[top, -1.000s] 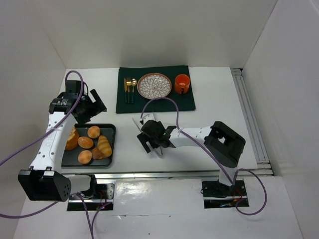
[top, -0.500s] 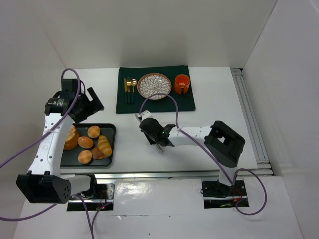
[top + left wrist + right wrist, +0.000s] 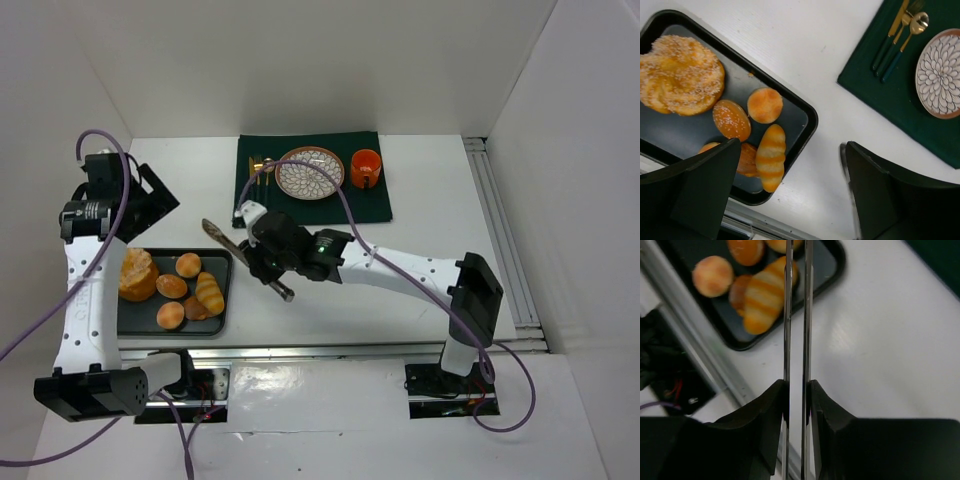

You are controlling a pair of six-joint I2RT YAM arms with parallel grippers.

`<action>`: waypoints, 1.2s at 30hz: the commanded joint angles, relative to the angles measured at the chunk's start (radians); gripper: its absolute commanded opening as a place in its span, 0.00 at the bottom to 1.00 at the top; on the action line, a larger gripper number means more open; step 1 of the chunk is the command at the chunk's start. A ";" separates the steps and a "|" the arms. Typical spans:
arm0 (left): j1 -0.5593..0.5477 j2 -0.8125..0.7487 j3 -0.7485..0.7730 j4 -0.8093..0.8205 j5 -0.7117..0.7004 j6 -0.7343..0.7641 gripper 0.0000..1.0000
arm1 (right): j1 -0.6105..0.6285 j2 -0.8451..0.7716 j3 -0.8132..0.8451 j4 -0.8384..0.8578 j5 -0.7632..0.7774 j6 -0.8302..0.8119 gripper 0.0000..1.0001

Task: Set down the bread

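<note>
Left gripper (image 3: 791, 145) is seen wide open at upper left, nothing held. The bread (image 3: 172, 286) is kept on the black tray (image 3: 218, 262) at lower left: sesame loaf (image 3: 137, 274), round buns, ridged roll (image 3: 210, 293). Metal tongs (image 3: 222, 236) are clamped in the partly closed right gripper (image 3: 796, 386) at centre, tips near the tray's right edge. Green placemat (image 3: 370, 205) is laid at upper centre.

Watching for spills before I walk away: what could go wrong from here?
The right gripper pinches the tongs almost closed, blades nearly touching; they may shove the striped roll instead of straddling it. That roll lies against small buns on the tray, so a grab could drag a neighbour out.
</note>
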 commanded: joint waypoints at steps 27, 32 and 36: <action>0.018 -0.058 0.026 -0.007 -0.064 0.006 0.99 | 0.044 0.202 0.233 -0.210 -0.265 0.044 0.66; 0.018 -0.067 0.026 -0.007 -0.064 0.006 0.99 | 0.044 0.253 0.265 -0.232 -0.256 0.044 0.63; 0.018 -0.067 0.017 -0.007 -0.064 0.006 0.99 | 0.044 0.237 0.265 -0.218 -0.228 0.044 0.49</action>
